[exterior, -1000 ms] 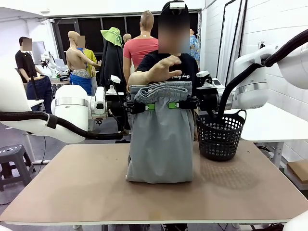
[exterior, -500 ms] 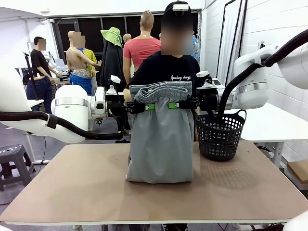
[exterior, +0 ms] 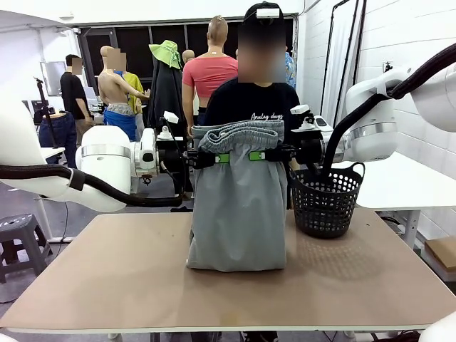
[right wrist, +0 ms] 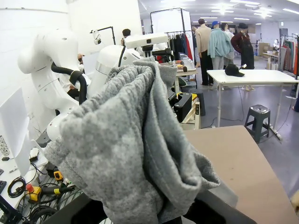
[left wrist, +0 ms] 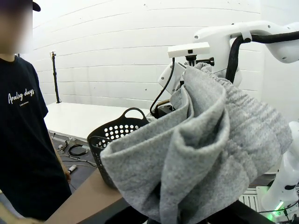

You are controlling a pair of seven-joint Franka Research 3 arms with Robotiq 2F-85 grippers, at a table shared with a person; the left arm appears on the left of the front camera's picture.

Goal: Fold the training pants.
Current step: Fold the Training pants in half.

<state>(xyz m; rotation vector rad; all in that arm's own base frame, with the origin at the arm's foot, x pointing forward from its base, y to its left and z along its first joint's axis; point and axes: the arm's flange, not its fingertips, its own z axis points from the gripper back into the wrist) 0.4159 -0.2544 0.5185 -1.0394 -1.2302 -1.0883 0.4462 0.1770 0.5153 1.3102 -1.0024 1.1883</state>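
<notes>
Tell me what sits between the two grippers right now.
In the front view, the gathered waistband of the training pants spans from the left gripper to the right gripper, both clamped on it.

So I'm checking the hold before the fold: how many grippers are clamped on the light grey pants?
2. The left gripper pinches the light grey soft training pants below the gathered waistband's left side; the right gripper pinches its right side.
</notes>
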